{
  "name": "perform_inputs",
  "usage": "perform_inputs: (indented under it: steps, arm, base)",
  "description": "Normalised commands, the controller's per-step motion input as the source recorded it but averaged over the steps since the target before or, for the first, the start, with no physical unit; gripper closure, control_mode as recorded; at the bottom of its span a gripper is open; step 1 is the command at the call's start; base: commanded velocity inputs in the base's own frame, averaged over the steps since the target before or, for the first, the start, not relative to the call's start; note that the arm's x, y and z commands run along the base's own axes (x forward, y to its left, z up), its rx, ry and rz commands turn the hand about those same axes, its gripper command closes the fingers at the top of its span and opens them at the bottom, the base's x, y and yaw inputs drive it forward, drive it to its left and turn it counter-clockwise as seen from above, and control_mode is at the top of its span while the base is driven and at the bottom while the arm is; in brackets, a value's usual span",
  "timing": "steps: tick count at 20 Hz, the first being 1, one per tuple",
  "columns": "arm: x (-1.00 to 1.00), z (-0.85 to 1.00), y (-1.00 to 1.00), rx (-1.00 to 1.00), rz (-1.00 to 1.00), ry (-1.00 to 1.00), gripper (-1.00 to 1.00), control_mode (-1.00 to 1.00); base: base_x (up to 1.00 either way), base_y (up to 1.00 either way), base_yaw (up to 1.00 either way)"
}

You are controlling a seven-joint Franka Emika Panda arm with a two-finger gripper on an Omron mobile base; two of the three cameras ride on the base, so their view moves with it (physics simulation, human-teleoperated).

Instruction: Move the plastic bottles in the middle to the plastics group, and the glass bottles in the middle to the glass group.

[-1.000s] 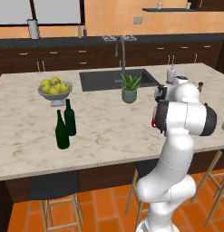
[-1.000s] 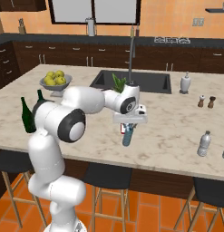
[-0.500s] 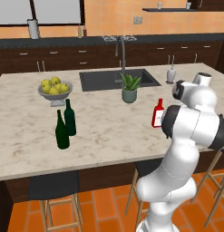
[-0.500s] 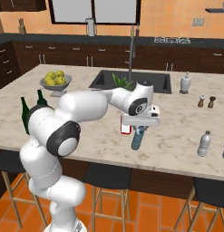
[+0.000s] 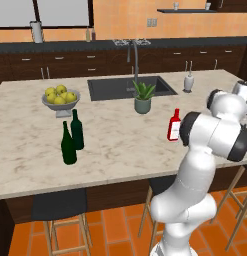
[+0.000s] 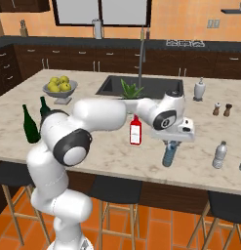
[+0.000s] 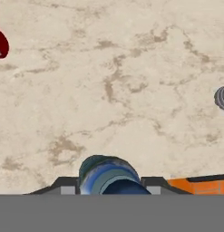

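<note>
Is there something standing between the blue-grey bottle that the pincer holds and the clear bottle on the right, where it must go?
Nothing visible does. The pincer holds the blue-grey bottle above the counter, and only bare marble lies between it and the clear bottle. The red bottle stands on the opposite side.

red bottle (image 6: 135,132) left of blue-grey bottle (image 6: 169,154)

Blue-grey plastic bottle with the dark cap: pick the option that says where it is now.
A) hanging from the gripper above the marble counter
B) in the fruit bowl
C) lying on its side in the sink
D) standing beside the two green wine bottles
A: the blue-grey plastic bottle hangs under the gripper, whose fingers clamp its top, off the marble counter, right of the red flat-sided glass bottle.
</note>
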Motion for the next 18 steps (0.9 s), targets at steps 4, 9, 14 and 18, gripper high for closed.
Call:
perform_inputs:
  steps: [4, 9, 14, 18]
  arm:
    - [0.00, 0.00, -0.99, 0.00, -0.25, 0.00, 1.00, -1.00]
    - [0.00, 0.00, -0.99, 0.00, -0.22, 0.00, 1.00, -1.00]
    - [0.03, -0.02, -0.90, 0.00, -0.16, 0.00, 1.00, -1.00]
    - [0.14, -0.14, -0.51, 0.00, -0.13, 0.00, 1.00, -1.00]
  base:
    - [0.00, 0.00, 0.00]
    - [0.00, 0.00, 0.00]
    - [0.00, 0.00, 0.00]
    - [0.00, 0.00, 0.00]
